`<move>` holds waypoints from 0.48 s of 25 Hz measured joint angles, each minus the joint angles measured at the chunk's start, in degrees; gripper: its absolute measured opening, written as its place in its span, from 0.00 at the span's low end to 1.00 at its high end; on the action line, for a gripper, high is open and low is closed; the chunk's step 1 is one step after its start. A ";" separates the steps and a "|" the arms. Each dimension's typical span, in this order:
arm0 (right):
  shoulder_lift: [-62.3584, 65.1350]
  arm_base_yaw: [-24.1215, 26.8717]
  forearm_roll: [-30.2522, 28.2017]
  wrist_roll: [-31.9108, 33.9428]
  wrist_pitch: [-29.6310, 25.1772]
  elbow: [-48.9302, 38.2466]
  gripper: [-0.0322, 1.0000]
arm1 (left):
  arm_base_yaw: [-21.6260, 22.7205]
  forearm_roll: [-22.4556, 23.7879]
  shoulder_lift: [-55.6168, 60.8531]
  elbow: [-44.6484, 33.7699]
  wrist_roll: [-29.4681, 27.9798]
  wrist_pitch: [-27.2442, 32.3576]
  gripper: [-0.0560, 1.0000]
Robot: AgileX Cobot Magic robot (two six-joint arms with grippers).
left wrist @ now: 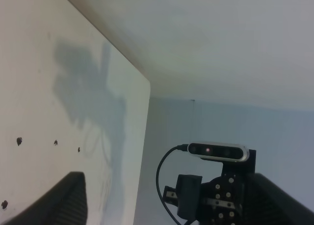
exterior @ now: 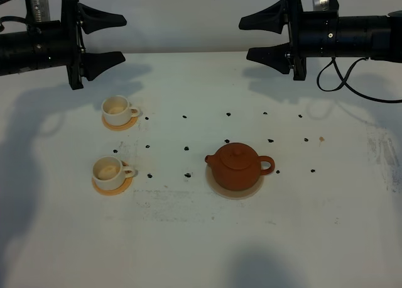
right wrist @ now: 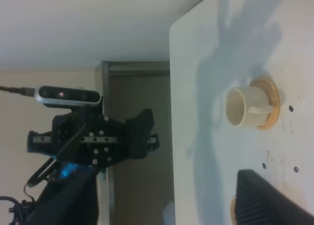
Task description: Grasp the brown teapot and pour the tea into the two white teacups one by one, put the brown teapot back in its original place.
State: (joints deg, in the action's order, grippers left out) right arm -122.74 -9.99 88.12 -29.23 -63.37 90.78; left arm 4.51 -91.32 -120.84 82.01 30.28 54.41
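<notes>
Tabletop [exterior: 188, 238] bears brown teapot [exterior: 235, 164] well apart from right tool [exterior: 246, 38], jaws spread, seemingly empty.

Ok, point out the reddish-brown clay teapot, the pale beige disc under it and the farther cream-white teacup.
reddish-brown clay teapot [exterior: 233, 166]: exterior high view, on its round body.
pale beige disc [exterior: 235, 193]: exterior high view, on its near rim.
farther cream-white teacup [exterior: 117, 116]: exterior high view, on its outer wall.

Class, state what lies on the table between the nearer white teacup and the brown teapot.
Seen in the exterior high view: only bare table with two small black marks lies between the nearer teacup and the brown teapot.
</notes>
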 joint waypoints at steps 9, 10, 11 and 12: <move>0.00 0.00 -0.11 0.00 0.00 0.00 0.59 | 0.00 0.00 0.00 0.00 0.00 0.00 0.64; 0.00 0.00 -0.19 0.00 0.00 0.00 0.59 | 0.00 0.06 0.00 0.00 0.00 0.00 0.64; 0.00 0.00 -0.35 -0.49 0.00 0.00 0.59 | 0.00 0.06 0.00 0.00 0.21 0.00 0.64; 0.00 0.00 -0.57 -1.26 0.00 0.00 0.59 | 0.00 0.12 0.00 0.00 0.82 0.00 0.64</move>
State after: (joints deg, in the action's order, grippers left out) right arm -122.74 -9.99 87.55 -30.48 -63.37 90.78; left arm 4.51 -91.20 -120.84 82.01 31.10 54.41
